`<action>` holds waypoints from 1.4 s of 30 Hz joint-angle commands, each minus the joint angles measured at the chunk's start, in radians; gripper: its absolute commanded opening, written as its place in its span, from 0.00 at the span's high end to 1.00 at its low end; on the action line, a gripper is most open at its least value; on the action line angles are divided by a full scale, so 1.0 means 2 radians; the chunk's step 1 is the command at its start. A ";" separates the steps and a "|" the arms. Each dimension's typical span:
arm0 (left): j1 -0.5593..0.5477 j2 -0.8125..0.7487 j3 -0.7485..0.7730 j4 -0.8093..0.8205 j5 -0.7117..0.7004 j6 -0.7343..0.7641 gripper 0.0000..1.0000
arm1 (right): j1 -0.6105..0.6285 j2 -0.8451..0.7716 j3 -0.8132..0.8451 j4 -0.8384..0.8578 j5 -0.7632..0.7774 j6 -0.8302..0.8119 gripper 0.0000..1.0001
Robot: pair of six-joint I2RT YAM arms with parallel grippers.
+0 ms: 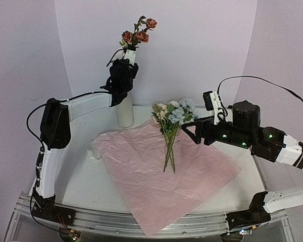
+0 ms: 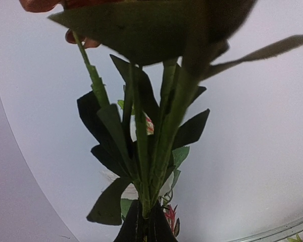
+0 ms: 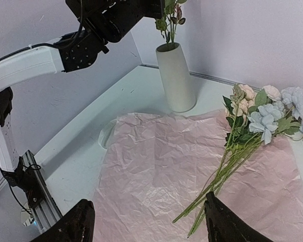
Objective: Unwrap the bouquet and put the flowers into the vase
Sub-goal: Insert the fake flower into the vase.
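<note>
The left fingers (image 2: 134,228) pinch the roses (image 1: 140,31) upright, stem ends in the vase (image 1: 125,113), so they can drop straight in, while the right fingers (image 3: 76,224) hang open beside the other flowers (image 1: 170,121) on the paper (image 1: 156,191), ready to take them.

The roses (image 1: 141,31) are rust-orange with dark green leaves. The vase (image 3: 175,75) is plain off-white. The paper (image 1: 161,176) is crinkled lilac-pink. The other flowers (image 1: 174,115) show pale blue, cream and pink blooms on green stems. The table (image 1: 81,186) is white.

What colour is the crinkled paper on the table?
The paper is lilac-pink; top view shows it best.
</note>
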 commanded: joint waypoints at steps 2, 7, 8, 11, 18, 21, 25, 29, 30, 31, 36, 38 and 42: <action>0.002 0.004 -0.025 0.032 -0.037 -0.049 1.00 | 0.003 -0.001 0.004 0.008 0.009 -0.007 0.25; 0.001 0.014 -0.059 0.031 -0.078 -0.085 0.80 | 0.003 0.000 0.003 0.008 0.006 -0.007 0.25; 0.001 0.015 -0.065 0.031 -0.084 -0.091 0.75 | 0.003 0.000 0.003 0.008 0.007 -0.007 0.25; -0.001 0.011 -0.085 0.030 -0.093 -0.104 0.47 | 0.003 -0.001 0.001 0.008 0.008 -0.007 0.25; -0.020 -0.004 -0.119 0.029 -0.094 -0.094 0.34 | 0.003 0.004 0.002 0.008 0.004 -0.006 0.25; -0.032 -0.010 -0.133 0.029 -0.105 -0.080 0.28 | 0.003 0.007 0.002 0.008 0.002 -0.004 0.25; -0.052 -0.015 -0.155 0.029 -0.116 -0.059 0.21 | 0.003 0.007 0.003 0.008 -0.001 -0.005 0.25; -0.070 -0.004 -0.158 0.028 -0.142 -0.025 0.18 | 0.003 0.008 0.005 0.008 -0.004 -0.004 0.25; -0.072 0.000 -0.158 0.028 -0.150 -0.018 0.18 | 0.003 0.009 0.005 0.008 -0.006 -0.004 0.25; -0.074 0.002 -0.159 0.028 -0.155 -0.015 0.18 | 0.003 0.009 0.005 0.008 -0.007 -0.004 0.25; -0.089 0.002 -0.179 0.028 -0.174 -0.007 0.16 | 0.003 0.008 0.004 0.008 -0.009 -0.001 0.25; -0.099 -0.001 -0.191 0.027 -0.176 -0.011 0.15 | 0.003 0.009 0.002 0.008 -0.008 0.000 0.25; -0.123 -0.004 -0.213 0.026 -0.182 -0.013 0.12 | 0.003 0.014 0.003 0.008 -0.011 0.002 0.25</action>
